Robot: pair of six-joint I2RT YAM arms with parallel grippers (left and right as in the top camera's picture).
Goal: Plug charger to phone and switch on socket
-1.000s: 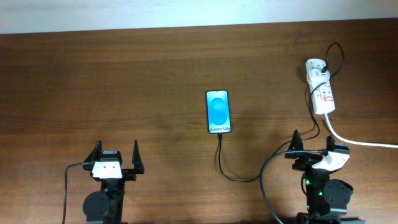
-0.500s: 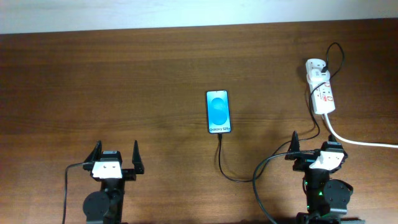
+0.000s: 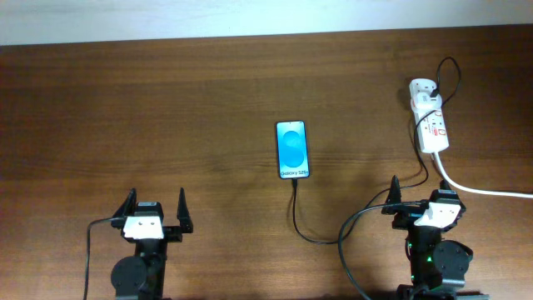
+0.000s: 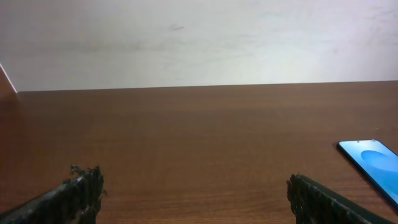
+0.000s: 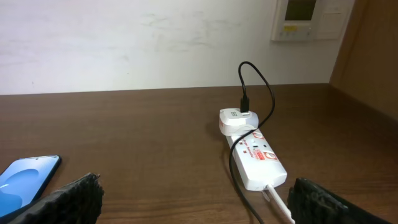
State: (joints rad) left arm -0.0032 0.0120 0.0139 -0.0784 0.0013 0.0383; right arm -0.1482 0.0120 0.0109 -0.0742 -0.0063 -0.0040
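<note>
Phone [image 3: 292, 150]: slim, black-edged, bright blue screen, lying flat mid-table [image 3: 166, 100].
Charger [image 3: 293, 204]: thin black cable, tip meeting the phone's near end.
Socket [image 3: 430, 125]: white strip, far right.
Table: dark wood, pale wall [image 4: 199, 37] behind.
Left claw [image 3: 156, 208], right claw [image 3: 416, 200]: both spread wide, empty.

The dark brown wooden bench [image 3: 166, 100] I work at fills nearly the whole overhead frame. At its centre I see a slim black-edged phone with a bright blue screen [image 3: 292, 149], lying flat and face up. A thin black charger cable [image 3: 293, 204] meets its lower end, curves toward the lower right, then climbs to the small white power strip with red markings [image 3: 432, 127] at upper right. A thick white cord [image 3: 491, 192] trails from that strip to the right edge.
</note>
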